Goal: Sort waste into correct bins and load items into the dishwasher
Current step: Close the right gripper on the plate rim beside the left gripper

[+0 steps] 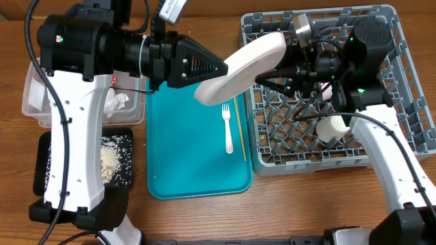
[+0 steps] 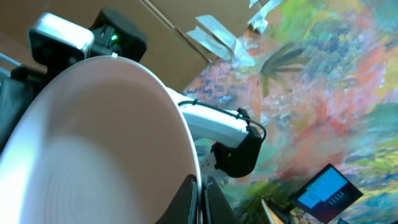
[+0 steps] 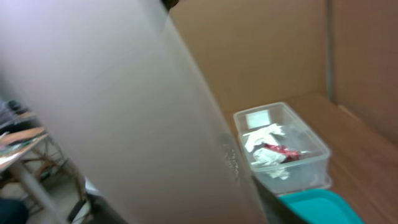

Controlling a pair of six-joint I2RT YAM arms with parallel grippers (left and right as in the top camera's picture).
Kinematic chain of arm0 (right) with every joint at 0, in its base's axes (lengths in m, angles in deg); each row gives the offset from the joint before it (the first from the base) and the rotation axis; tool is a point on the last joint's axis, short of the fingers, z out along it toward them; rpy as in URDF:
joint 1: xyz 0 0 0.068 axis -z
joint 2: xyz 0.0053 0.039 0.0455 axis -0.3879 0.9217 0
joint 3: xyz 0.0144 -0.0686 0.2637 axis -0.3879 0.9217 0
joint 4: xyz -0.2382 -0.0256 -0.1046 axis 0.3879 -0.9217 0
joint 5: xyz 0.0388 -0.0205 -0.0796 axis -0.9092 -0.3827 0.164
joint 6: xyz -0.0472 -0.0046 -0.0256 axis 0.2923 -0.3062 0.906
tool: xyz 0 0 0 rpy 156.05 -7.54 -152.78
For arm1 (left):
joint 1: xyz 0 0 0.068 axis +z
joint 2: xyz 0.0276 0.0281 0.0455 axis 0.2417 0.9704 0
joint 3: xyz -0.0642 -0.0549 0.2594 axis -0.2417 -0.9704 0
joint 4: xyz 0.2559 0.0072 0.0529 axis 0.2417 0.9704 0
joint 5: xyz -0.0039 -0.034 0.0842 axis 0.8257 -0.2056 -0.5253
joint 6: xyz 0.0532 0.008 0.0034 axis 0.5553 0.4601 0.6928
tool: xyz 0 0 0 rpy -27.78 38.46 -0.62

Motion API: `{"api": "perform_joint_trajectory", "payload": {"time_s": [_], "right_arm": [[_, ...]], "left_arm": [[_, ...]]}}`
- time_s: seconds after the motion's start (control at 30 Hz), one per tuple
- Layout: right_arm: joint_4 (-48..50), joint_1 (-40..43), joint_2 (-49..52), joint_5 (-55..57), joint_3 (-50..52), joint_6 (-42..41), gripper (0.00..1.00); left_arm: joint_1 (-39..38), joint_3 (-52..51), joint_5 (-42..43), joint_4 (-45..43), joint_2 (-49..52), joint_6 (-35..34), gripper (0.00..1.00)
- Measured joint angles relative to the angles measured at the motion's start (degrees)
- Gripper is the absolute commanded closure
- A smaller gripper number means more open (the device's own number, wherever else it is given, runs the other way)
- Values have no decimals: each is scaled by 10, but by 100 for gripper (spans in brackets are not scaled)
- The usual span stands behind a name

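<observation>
left gripper [image 1: 223, 68] is pinching the pale pink plate [image 1: 242, 64] by its rim, jaws closed tight on it. In the left wrist view the fingers [image 2: 217, 208] are sitting either side of the rim at the bottom of frame. plate is hanging in the air, edge-on and tilted, bridging the teal tray [image 1: 191, 163] right edge and the dish rack [image 1: 409, 129] left edge.

right gripper [image 1: 291, 54] is sitting at the plate's other end, over the rack. Can't tell if it's gripping or just alongside, since the right wrist view is mostly blurred plate.

white cup [image 1: 332, 128] is lying in the rack toward its near side. fork [image 1: 228, 126] and chopstick [image 1: 240, 129] are lying just beside each other on the teal tray, mid-surface, near its right edge.

clear tub [image 3: 280, 149] is sitting at the surface's far-left corner, holding napkins [image 3: 261, 137] and a red wrapper [image 3: 281, 151]. black tray [image 1: 42, 163] is sitting along the left edge, nearer, carrying rice [image 1: 112, 160].
</observation>
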State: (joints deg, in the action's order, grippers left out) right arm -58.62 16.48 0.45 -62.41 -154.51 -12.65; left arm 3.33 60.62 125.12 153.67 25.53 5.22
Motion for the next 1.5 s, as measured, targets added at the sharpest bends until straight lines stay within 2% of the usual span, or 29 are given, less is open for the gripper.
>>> {"api": "perform_joint_trajectory", "payload": {"time_s": [0.13, 0.43, 0.5, 0.7, 0.8, 1.0, 1.07, 1.1, 1.2, 1.27, 1.5], "right_arm": [[4, 0, 2, -20, 5, 15, 76], [7, 0, 2, -20, 5, 20, 84], [7, 0, 2, -20, 5, 21, 85], [3, -1, 2, -20, 5, 15, 87], [4, -2, 2, -20, 5, 5, 91], [5, -8, 2, -20, 5, -12, 96], [5, -8, 2, -20, 5, -16, 96], [5, -9, 2, -20, 5, -16, 96], [7, -9, 2, -20, 5, -16, 96], [7, -9, 2, -20, 5, -18, 96], [-15, -9, 2, -3, 5, -19, 96]], "left_arm": [[10, 5, 0, -6, -5, 0, 97], [13, 5, -4, -15, -5, 1, 94], [13, 5, -11, -19, -5, 2, 86], [13, 6, -101, -31, -5, 8, 80], [12, 6, -153, -32, -5, 13, 71], [5, 5, -259, -31, -5, 14, 67], [5, 5, -285, -32, -5, 15, 59], [5, 5, -296, -34, -5, 16, 51], [5, 5, -321, -45, -5, 14, 47], [5, 5, -332, -59, -5, 14, 40], [5, 5, -354, -80, -5, 14, 38]]}}
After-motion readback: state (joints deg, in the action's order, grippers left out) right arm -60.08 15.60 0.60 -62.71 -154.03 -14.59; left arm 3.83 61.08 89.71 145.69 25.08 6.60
